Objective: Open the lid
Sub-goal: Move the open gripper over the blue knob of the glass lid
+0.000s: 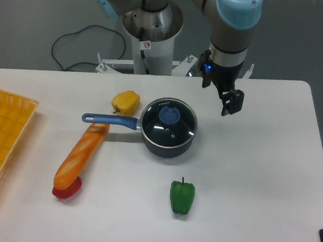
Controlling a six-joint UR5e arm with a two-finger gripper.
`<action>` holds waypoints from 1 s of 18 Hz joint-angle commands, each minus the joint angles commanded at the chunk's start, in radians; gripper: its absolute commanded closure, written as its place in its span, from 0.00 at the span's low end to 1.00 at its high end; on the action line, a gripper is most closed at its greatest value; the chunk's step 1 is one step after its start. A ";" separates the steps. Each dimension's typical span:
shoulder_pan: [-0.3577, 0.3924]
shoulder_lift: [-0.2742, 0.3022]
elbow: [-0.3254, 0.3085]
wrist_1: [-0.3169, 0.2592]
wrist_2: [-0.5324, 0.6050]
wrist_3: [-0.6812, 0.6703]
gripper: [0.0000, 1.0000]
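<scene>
A yellow mesh tray (1, 141) is seen at the 9 o'clock edge of the white desk (247, 179). Next comes a long bread loaf (81, 155), laid slantwise, its lower end resting over a red item (67, 191) that cannot be made out further. A yellow pepper (126, 102) is set at about 10 o'clock from the dark blue saucepan (166, 147), just beside the long blue handle (109, 120), which is pointed toward 9 o'clock.

The lid (170, 120) is seated flat on the saucepan, near the middle of the desk. It is round, of clear glass with a metal rim, and a blue knob (169, 114) is fixed at its centre; the dark inside of the pan is seen through the glass. A green pepper (182, 197) is placed at 6 o'clock from the pan, well apart from it.

The gripper (231, 102) is held at roughly 2 o'clock from the lid, apart from it and not touching it. The fingers (237, 99) are pointed downward and nothing is held between them; whether they are spread wide or drawn narrow cannot be told from this view.
</scene>
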 joint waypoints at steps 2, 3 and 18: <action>-0.008 0.002 -0.006 0.005 0.003 -0.002 0.00; -0.020 0.002 -0.009 0.006 0.005 -0.002 0.00; -0.023 0.008 -0.086 0.002 -0.006 -0.197 0.00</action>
